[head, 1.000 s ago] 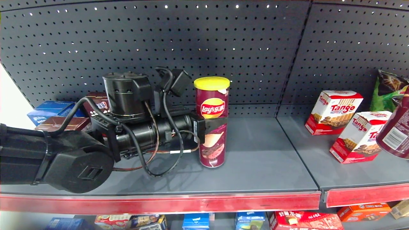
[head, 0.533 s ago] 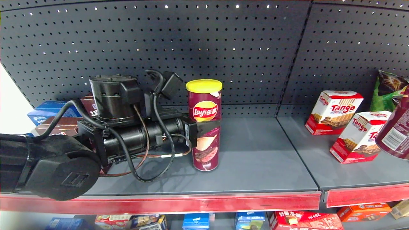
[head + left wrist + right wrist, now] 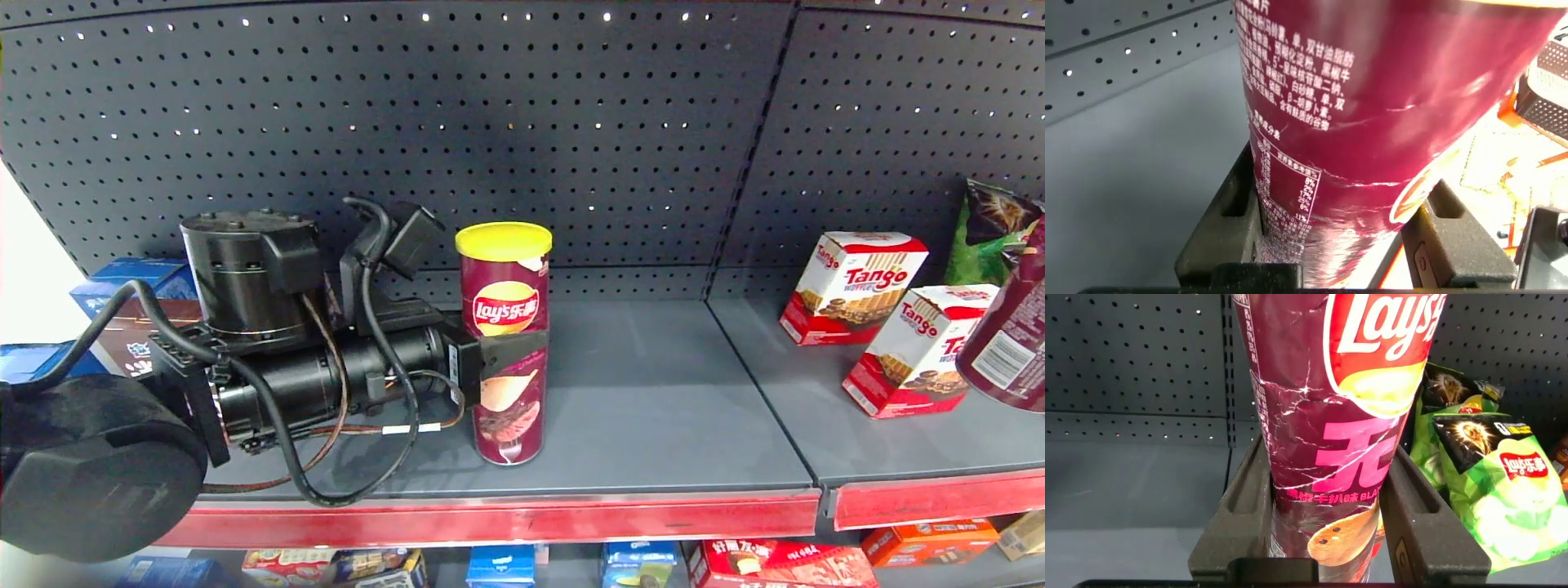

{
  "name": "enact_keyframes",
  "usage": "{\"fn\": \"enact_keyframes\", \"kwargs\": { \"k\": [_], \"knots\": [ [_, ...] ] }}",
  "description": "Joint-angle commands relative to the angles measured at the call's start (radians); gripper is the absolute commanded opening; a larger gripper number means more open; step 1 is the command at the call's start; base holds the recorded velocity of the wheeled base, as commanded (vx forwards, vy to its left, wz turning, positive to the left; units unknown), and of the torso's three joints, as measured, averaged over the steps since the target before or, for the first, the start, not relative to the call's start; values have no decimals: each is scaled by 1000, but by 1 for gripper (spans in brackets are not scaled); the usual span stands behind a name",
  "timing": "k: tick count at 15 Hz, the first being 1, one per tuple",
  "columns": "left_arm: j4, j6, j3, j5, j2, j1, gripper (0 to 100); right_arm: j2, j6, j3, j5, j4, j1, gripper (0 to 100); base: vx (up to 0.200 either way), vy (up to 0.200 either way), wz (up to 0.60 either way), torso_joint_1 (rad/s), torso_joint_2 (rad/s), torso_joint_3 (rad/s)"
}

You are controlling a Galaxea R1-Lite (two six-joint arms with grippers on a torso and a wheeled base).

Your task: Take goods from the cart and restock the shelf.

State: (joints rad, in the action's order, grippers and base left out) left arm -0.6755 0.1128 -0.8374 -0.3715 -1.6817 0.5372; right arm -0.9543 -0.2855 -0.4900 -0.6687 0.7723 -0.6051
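A maroon chips can (image 3: 504, 327) with a yellow lid stands upright over the grey shelf (image 3: 653, 425), left of its middle. My left gripper (image 3: 513, 349) comes in from the left and is shut on the can's waist. In the left wrist view the can (image 3: 1372, 122) sits between the black fingers (image 3: 1229, 212) of that gripper (image 3: 1331, 224). Whether its base touches the shelf I cannot tell. My right gripper (image 3: 1327, 510) is shut on a second maroon can (image 3: 1339, 416), which shows tilted at the right edge of the head view (image 3: 1008, 343).
Two red-and-white wafer boxes (image 3: 857, 286) (image 3: 914, 351) and green snack bags (image 3: 992, 229) (image 3: 1486, 474) occupy the shelf's right bay. Blue and brown boxes (image 3: 122, 282) sit far left behind my arm. The pegboard wall (image 3: 522, 122) closes the back; a red lip (image 3: 490, 518) edges the front.
My left arm has carried the yellow-lidded can leftward and toward the shelf's front edge. The can in the right gripper has barely shifted.
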Motion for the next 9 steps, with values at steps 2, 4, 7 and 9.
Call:
{"fn": "enact_keyframes", "kwargs": {
  "k": [2, 4, 7, 9],
  "knots": [
    [1, 1, 9, 0, 14, 0, 0, -3, 2, 1, 0, 1, -1, 0, 0, 0, 0, 0, 0, 0],
    [1, 1, 8, 0, 13, -2, 0, -3, 5, 7, 0, 2, -1, 0, 0, 0, 0, 0, 0, 0],
    [-1, 1, 4, -1, 2, -2, 0, -3, 5, 16, 0, 7, -1, 0, 0, 0, 0, 0, 0, 0],
    [-2, -1, 0, -3, -10, -19, 0, 3, 5, 19, 0, 7, -1, 0, 0, 0, 0, 0, 0, 0]
  ]
}}
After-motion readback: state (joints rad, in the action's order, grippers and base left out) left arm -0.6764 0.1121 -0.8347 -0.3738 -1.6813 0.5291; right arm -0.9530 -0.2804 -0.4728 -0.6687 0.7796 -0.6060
